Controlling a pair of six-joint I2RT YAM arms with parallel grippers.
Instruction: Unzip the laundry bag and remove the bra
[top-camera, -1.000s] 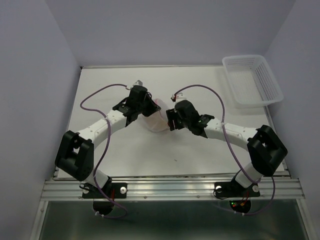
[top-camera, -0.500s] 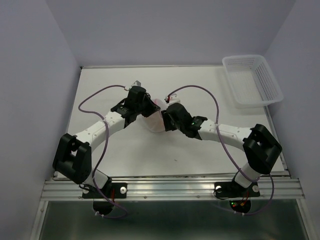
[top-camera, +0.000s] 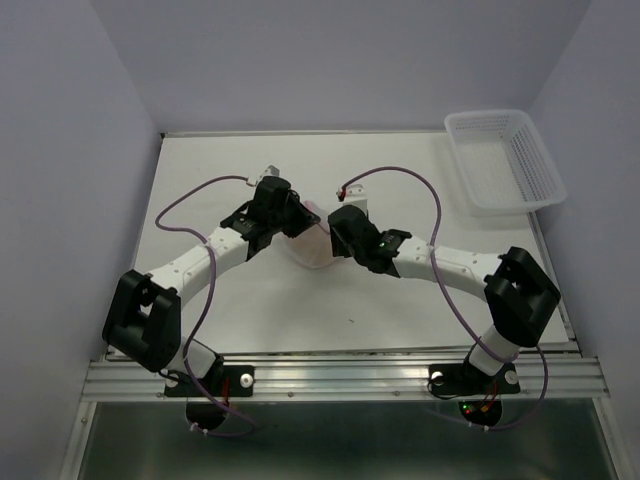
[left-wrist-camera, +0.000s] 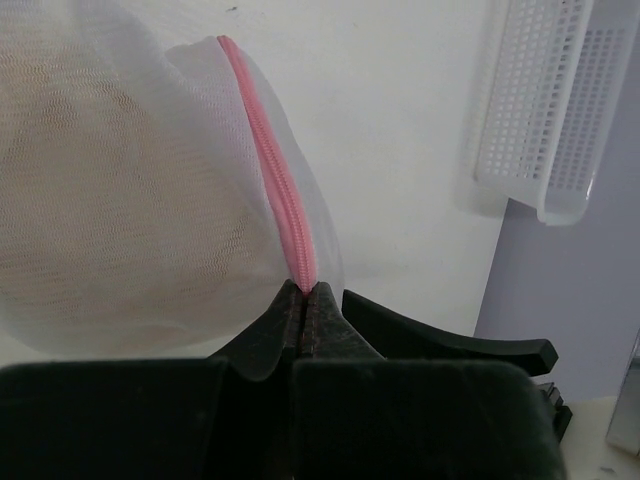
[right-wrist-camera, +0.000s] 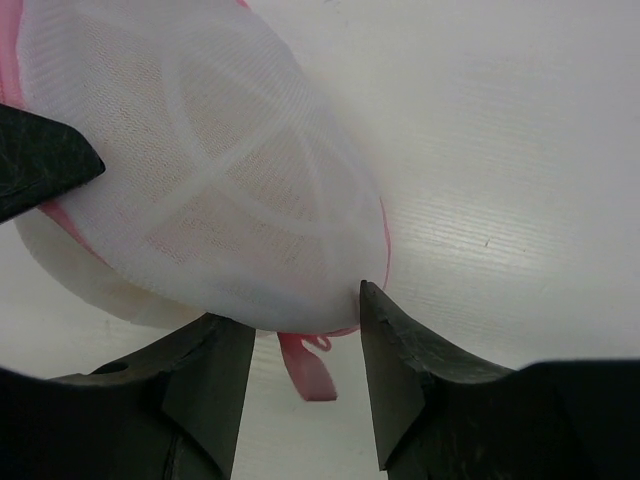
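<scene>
While the left end effector (left-wrist-camera: 303, 292) is pressed together on the pink zipper (left-wrist-camera: 283, 190) seam at the bag's 9 o'clock side, the laundry bag (top-camera: 316, 240) lies near the centre of the desk (top-camera: 290, 300), with the basket (top-camera: 500, 160) well apart at 2 o'clock. The right end effector (right-wrist-camera: 300, 330), at the bag's 3 o'clock, stands spread around the pink pull tab (right-wrist-camera: 312, 372), not touching it. The mesh looks light, limp and slippery, so it would likely bunch unless anchored; the tab seems the best hold. The bra (left-wrist-camera: 110, 200), soft and beige, shows through the mesh, inside.
</scene>
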